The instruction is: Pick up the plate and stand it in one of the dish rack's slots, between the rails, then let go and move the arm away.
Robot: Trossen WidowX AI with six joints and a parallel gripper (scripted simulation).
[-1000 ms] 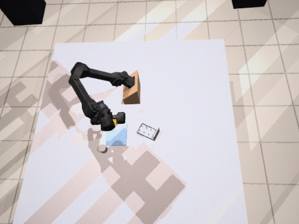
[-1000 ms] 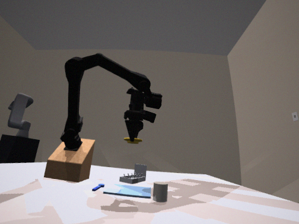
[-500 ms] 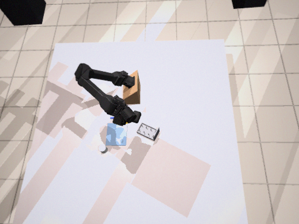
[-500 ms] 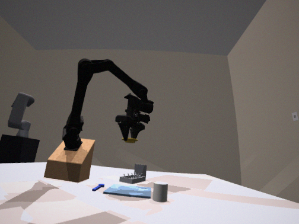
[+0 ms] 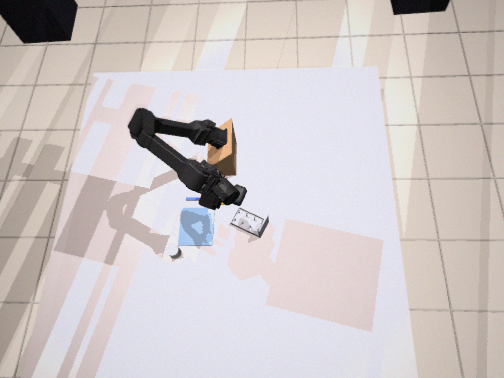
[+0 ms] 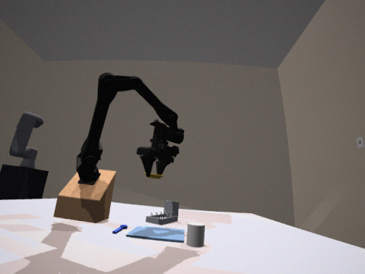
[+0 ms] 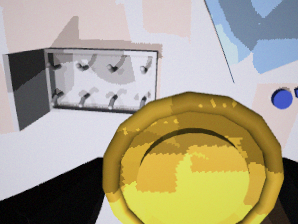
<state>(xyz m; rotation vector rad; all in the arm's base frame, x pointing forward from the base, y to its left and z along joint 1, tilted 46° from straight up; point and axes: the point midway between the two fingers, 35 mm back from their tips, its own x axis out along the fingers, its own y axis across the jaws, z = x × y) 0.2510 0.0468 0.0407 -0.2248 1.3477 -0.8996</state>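
Observation:
The yellow round plate (image 6: 154, 176) (image 7: 200, 175) is held roughly flat, high above the table. My gripper (image 6: 153, 175) (image 7: 190, 168) is shut on it, with fingers at opposite sides of its rim. In the top view the arm hides nearly all of the plate. The grey dish rack (image 5: 263, 227) (image 6: 171, 209) (image 7: 31, 90) stands on the table, with two rows of short pegs and a taller panel at one end. In the wrist view the rack lies at the upper left, beyond the plate. No plate is in the rack.
A light blue board (image 5: 196, 240) (image 6: 156, 235) lies beside the rack. A small blue utensil (image 5: 192, 199) (image 6: 119, 229) (image 7: 282, 99) lies near it. A grey cylinder (image 5: 174, 251) (image 6: 195, 235) stands by the board. The arm's base is on a wooden block (image 5: 228, 162) (image 6: 80, 209).

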